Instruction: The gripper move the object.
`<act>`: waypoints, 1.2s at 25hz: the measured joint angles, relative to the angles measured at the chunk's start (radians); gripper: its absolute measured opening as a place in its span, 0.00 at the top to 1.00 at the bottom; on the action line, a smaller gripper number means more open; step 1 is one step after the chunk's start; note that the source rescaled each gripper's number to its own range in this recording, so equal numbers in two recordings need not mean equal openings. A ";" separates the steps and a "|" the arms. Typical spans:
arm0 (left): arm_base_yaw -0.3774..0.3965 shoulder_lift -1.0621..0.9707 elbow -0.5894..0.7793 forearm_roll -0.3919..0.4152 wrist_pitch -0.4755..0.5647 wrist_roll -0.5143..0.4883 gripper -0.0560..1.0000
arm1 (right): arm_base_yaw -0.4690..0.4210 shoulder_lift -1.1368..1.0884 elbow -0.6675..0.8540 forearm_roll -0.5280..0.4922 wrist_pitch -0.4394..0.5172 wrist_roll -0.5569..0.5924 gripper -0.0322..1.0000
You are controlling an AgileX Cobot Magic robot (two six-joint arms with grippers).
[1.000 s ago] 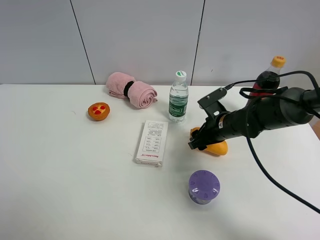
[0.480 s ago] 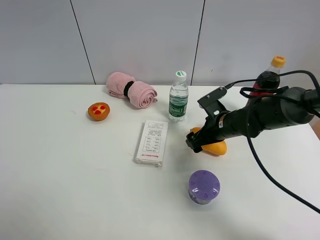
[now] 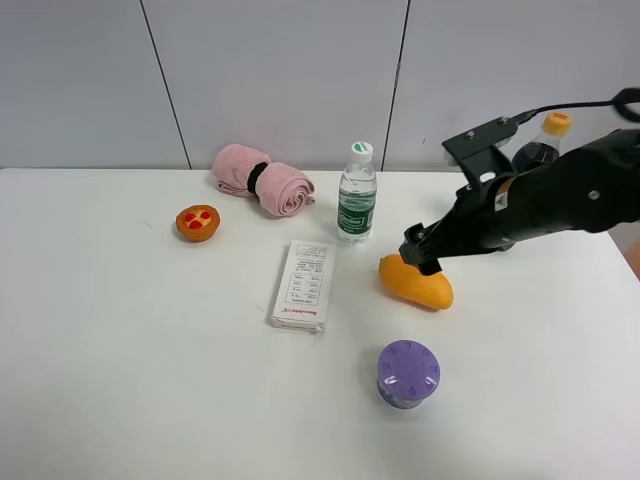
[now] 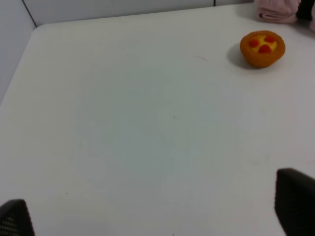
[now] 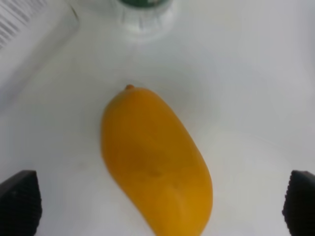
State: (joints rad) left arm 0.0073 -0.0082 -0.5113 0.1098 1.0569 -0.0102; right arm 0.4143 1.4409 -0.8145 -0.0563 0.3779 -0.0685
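The yellow-orange mango [image 3: 415, 281] lies on the white table, right of the white box [image 3: 304, 285]. My right gripper [image 3: 424, 250] hangs just above and behind the mango's right end, open and not touching it. In the right wrist view the mango [image 5: 156, 160] lies free on the table between the two wide-apart black fingertips [image 5: 19, 202] of the right gripper [image 5: 160, 206]. My left gripper [image 4: 155, 211] is open and empty over bare table at the left; it does not show in the exterior high view.
A water bottle [image 3: 356, 195] stands just behind the mango. A purple lidded cup [image 3: 408, 373] sits in front of it. A cola bottle [image 3: 540, 150] stands behind the right arm. A pink towel roll [image 3: 263, 180] and a small orange tart [image 3: 197, 222] lie at the back left.
My right gripper has let go of the mango, opened, and lifted up and back to the right. The mango stays on the table.
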 joint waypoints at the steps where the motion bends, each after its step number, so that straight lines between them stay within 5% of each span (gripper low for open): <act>1: 0.000 0.000 0.000 0.000 0.000 0.000 0.00 | 0.000 -0.035 -0.013 0.016 0.045 0.000 0.01; 11: 0.000 0.000 0.000 0.000 0.000 0.000 0.00 | 0.038 -0.192 -0.312 0.147 0.647 0.000 0.10; 15: 0.000 0.000 0.000 0.000 0.000 0.000 0.00 | 0.049 -0.193 -0.428 0.172 0.809 0.016 0.11; 22: 0.000 0.000 0.000 0.000 0.000 0.000 0.00 | 0.012 -0.203 -0.588 0.137 0.838 0.037 0.11; 30: 0.000 0.000 0.000 0.000 0.000 0.000 0.00 | -0.325 -0.278 -0.633 0.056 0.840 0.037 0.11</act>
State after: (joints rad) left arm 0.0073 -0.0082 -0.5113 0.1098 1.0569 -0.0102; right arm 0.0897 1.1631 -1.4476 0.0000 1.2178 -0.0319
